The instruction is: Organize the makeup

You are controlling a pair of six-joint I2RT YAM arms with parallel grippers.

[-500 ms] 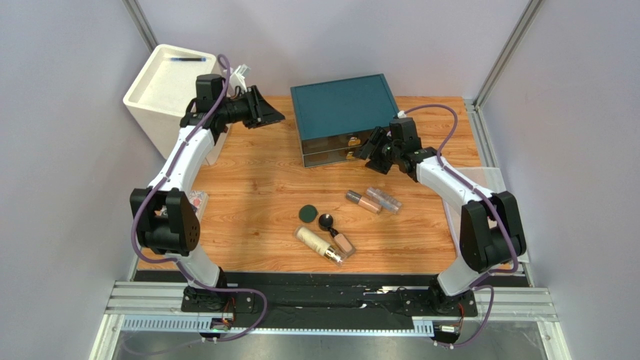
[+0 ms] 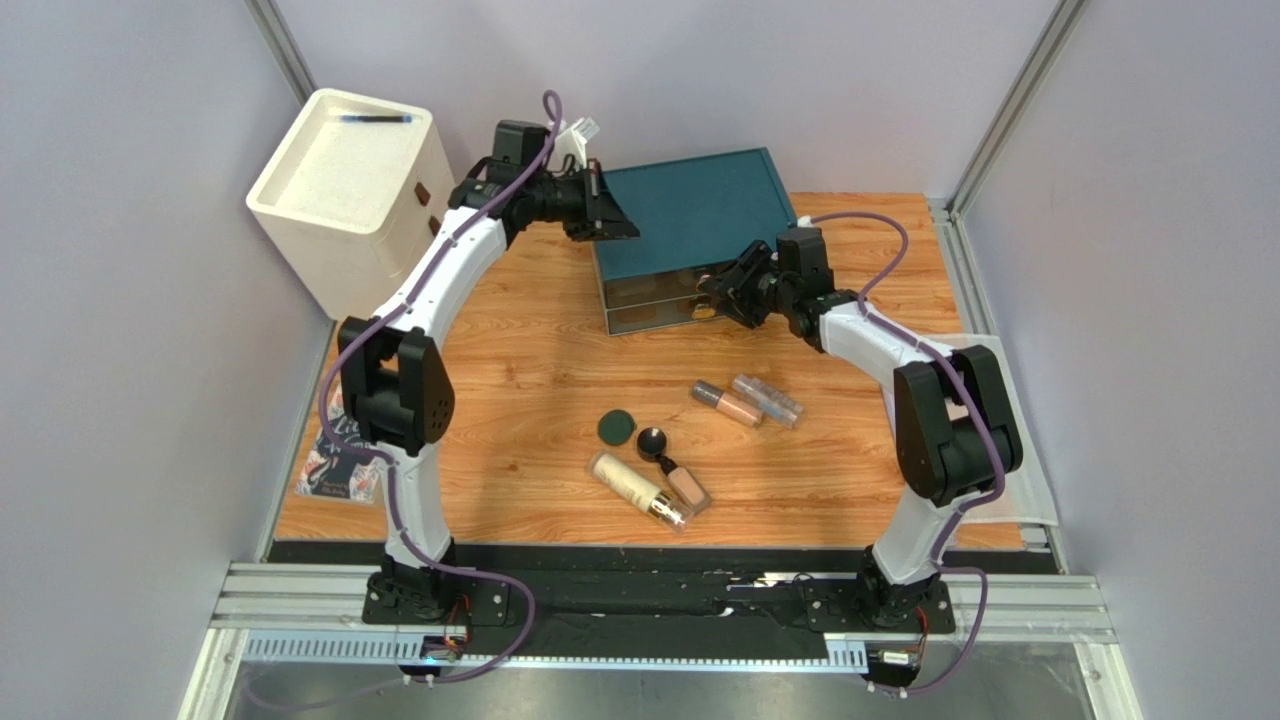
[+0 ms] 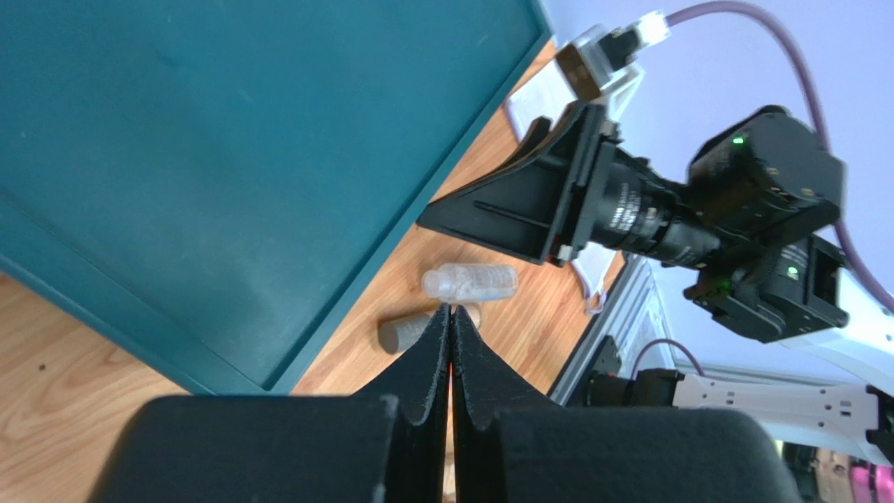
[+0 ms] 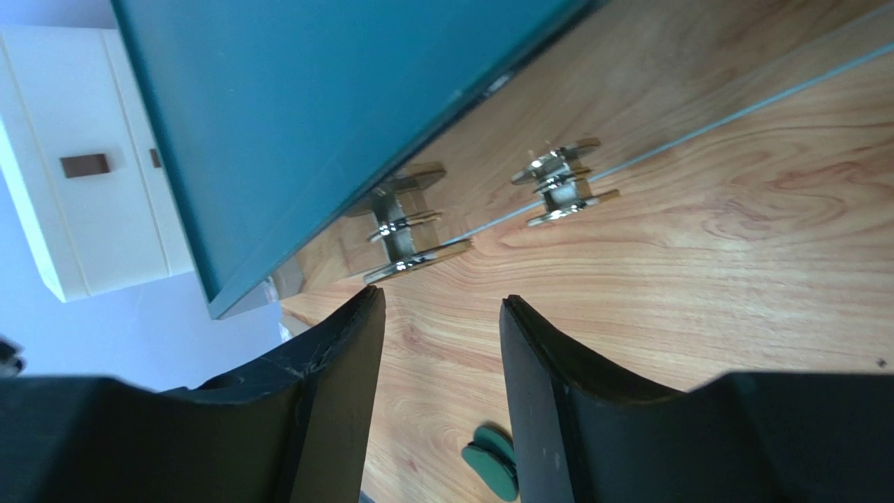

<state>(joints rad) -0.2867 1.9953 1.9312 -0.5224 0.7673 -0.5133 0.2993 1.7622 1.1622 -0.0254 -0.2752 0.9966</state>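
Makeup lies loose on the table in front of the teal box, well apart from it. Left gripper hangs over the box's left edge, jaws pressed together, empty. Right gripper faces the box's front knobs, jaws parted, holding nothing.

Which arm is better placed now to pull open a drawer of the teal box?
Right, I think. The right gripper is open and faces the drawer knobs on the box front; the left gripper is shut, up over the box top.
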